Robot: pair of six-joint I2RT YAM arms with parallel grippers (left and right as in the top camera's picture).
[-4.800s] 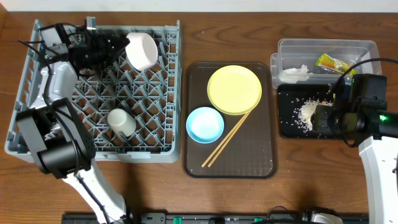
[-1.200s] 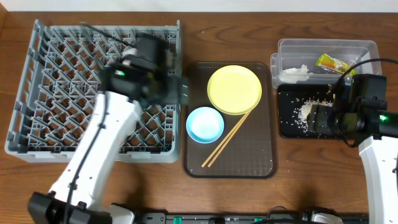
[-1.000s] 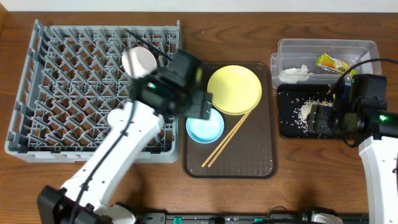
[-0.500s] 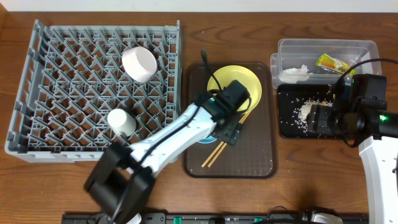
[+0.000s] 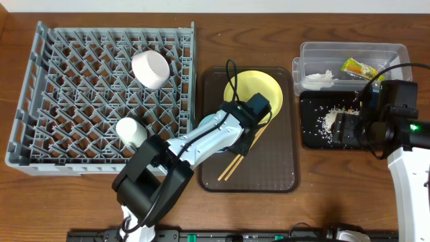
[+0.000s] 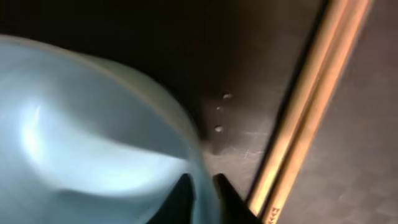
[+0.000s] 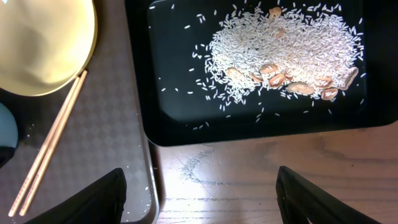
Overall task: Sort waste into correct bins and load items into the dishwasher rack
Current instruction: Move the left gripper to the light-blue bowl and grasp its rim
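The left arm (image 5: 208, 134) has swung off the dishwasher rack (image 5: 101, 167), where the white bowl (image 5: 150, 68) and the small white cup (image 5: 132, 132) now sit among the pegs, and has settled low over the brown tray (image 5: 269, 168). It reaches from the near edge out to the right, its wrist covering the light blue bowl (image 6: 93, 143) from above. Up close, the left gripper (image 6: 204, 196) has its two dark tips on either side of the bowl's right rim with only a narrow gap between them; whether they actually clamp it cannot be told. The chopsticks (image 6: 311, 106) lie just right of that rim, apart from it, leaving a thin strip of bare tray between. The yellow plate (image 5: 269, 87) sits at the tray's far end, partly under the wrist. To the right, the right gripper (image 7: 200, 177) hangs spread wide over the near edge of the black tray (image 7: 174, 93), which holds the rice scraps (image 7: 280, 50). Beyond it, the clear tub (image 5: 353, 48) holds the tissue (image 5: 319, 79) and the snack wrapper (image 5: 358, 68). Everything stands on a dark wooden table (image 5: 336, 195).
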